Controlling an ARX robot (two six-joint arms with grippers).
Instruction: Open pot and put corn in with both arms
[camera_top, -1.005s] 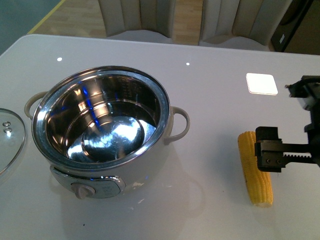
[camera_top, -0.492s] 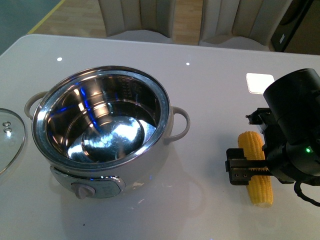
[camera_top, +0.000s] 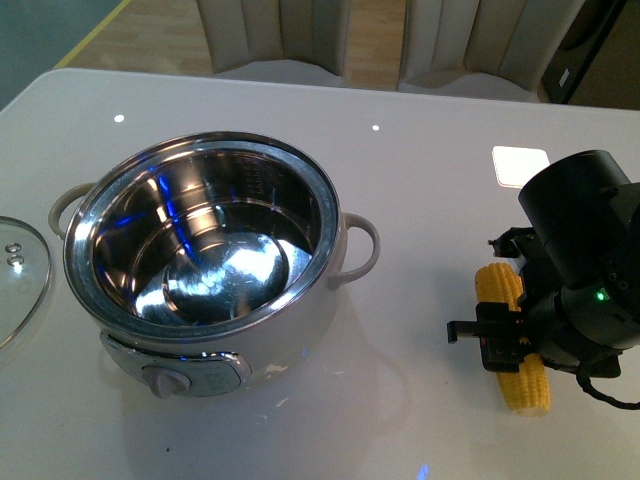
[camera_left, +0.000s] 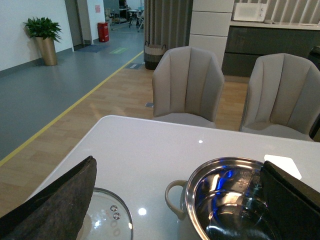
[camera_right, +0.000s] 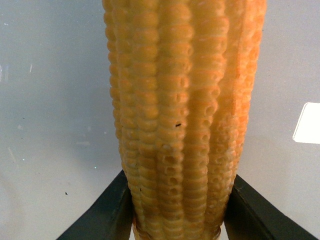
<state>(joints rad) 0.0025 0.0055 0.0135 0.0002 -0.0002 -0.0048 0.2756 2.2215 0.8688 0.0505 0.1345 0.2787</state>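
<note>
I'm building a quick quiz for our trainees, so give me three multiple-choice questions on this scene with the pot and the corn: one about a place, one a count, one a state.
1. Where is the yellow-orange ear of corn relative to the cream-white round electric pot?
A) inside it
B) on the white table, to its right
C) on a chair

2. How many loop handles show on the pot in the front view?
A) none
B) two
C) four

3. What state is the pot in?
A) open, its round glass lid lying beside it
B) covered
C) tipped over

Answers:
1 B, the corn lies on the tabletop between the right gripper's fingers.
2 B, one loop shows on each side.
3 A, nothing covers its rim.
</note>
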